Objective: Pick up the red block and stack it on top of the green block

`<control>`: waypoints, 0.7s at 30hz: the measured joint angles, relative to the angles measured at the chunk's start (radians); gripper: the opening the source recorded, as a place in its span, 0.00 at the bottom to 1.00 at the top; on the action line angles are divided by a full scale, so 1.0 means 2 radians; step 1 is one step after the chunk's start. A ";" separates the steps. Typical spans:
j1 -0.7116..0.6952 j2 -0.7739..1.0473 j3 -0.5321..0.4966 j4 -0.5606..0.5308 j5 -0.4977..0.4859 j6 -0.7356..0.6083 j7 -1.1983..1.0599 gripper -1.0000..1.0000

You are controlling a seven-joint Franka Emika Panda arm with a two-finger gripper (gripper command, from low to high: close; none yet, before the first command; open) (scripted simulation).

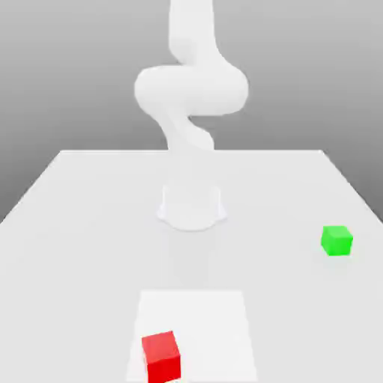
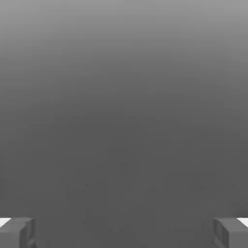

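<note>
A small bright red block [image 1: 161, 357] rests on a lighter square patch of the white table, near the table's front edge. A green block [image 1: 336, 240] of about the same size sits on the table toward the exterior view's right, farther back and well apart from the red one. In the hand view my gripper [image 2: 124, 232] is open, its two grey fingertips [image 2: 19, 232] standing far apart with nothing between them, in front of a plain grey background. Neither block appears between the fingers.
The arm's white base [image 1: 192, 206] stands at the middle of the table [image 1: 82, 224], and its white links [image 1: 191, 86] rise above it. A lighter square patch [image 1: 209, 322] marks the table's front middle.
</note>
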 joint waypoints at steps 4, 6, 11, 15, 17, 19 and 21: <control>0.018 0.075 -0.023 -0.012 0.011 0.027 -0.037 0.50; 0.024 0.112 -0.033 -0.018 0.017 0.041 -0.057 0.50; 0.037 0.203 -0.052 -0.032 0.034 0.074 -0.105 0.50; 0.041 0.276 -0.062 -0.044 0.046 0.100 -0.142 0.50; 0.041 0.312 -0.065 -0.050 0.050 0.113 -0.159 0.50; 0.039 0.348 -0.066 -0.055 0.052 0.127 -0.174 0.50; 0.035 0.383 -0.065 -0.061 0.050 0.141 -0.187 0.50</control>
